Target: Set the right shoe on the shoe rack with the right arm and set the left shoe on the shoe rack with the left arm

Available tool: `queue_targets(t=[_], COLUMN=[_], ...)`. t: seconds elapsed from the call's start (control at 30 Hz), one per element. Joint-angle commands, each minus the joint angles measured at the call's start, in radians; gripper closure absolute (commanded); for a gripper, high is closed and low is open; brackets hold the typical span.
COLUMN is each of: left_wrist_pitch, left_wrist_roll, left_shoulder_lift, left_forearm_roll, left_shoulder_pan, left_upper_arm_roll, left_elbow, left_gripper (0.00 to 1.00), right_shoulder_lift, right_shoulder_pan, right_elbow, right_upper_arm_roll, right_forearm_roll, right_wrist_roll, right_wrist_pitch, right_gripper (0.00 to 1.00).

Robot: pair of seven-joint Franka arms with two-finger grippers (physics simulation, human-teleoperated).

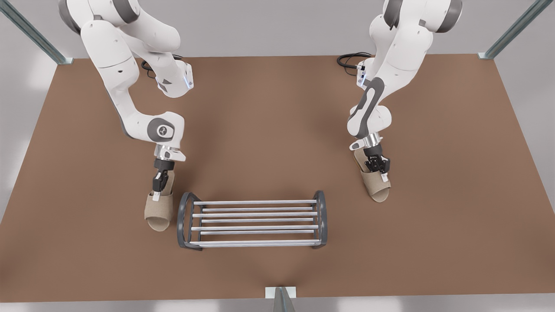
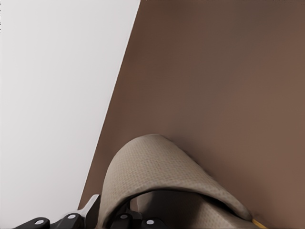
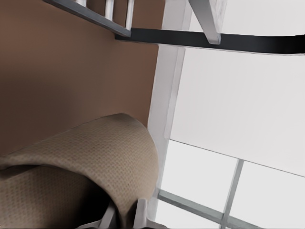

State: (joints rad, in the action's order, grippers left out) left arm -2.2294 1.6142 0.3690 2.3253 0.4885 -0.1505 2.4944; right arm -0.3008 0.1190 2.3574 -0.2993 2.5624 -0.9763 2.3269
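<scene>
Here, left shoe under left claw

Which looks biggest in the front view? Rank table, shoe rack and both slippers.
Table, then shoe rack. The slipper at that view's left and the slipper at its right look alike, so unranked.

A broad brown table spreads under everything, its surface matte. Pale metal frame posts slant up from its far corners, another post stands at the near edge, and black cables coil at the back.
</scene>
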Motion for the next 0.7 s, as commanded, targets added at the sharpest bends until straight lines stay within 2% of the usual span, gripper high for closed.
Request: queue_targets(t=[0.0, 0.17, 0.3, 0.37, 0.43, 0.47, 0.53, 0.67], left_wrist_pitch=[-0.006, -0.035, -0.055, -0.065, -0.078, -0.078, -0.104, -0.136], left_wrist_roll=[0.026, 0.015, 0.010, 0.009, 0.009, -0.013, -0.020, -0.070], left_shoulder_lift=[-0.005, -0.031, -0.082, -0.099, -0.122, -0.134, -0.166, -0.188], left_forearm_roll=[0.000, -0.001, -0.001, 0.000, 0.000, -0.001, -0.001, -0.001], left_shoulder_pan=[-0.001, 0.001, 0.001, 0.001, 0.002, 0.002, 0.002, 0.002], left_upper_arm_roll=[-0.001, -0.004, -0.008, -0.017, -0.018, -0.026, -0.031, -0.040], left_elbow=[-0.002, -0.014, -0.028, -0.032, -0.037, -0.039, -0.046, -0.094], left_gripper=[0.63, 0.66, 0.67, 0.68, 0.68, 0.68, 0.68, 0.68], right_shoulder_lift=[0.009, 0.046, 0.233, 0.275, 0.318, 0.316, 0.304, 0.193], right_shoulder_pan=[0.002, 0.004, 0.064, 0.074, 0.077, 0.074, 0.044, -0.114], right_elbow=[-0.003, -0.018, -0.098, -0.178, -0.265, -0.311, -0.346, -0.452], right_upper_arm_roll=[0.000, 0.002, 0.002, 0.002, 0.005, 0.011, 0.009, 0.003], right_forearm_roll=[0.002, 0.002, -0.011, -0.022, -0.108, -0.156, -0.283, -0.372], right_wrist_roll=[0.008, 0.016, -0.028, -0.087, -0.084, -0.084, -0.078, -0.074], right_wrist_pitch=[0.046, 0.111, 0.354, 0.445, 0.617, 0.678, 0.667, 0.635], right_gripper=[0.79, 0.79, 0.79, 0.79, 0.79, 0.79, 0.79, 0.79])
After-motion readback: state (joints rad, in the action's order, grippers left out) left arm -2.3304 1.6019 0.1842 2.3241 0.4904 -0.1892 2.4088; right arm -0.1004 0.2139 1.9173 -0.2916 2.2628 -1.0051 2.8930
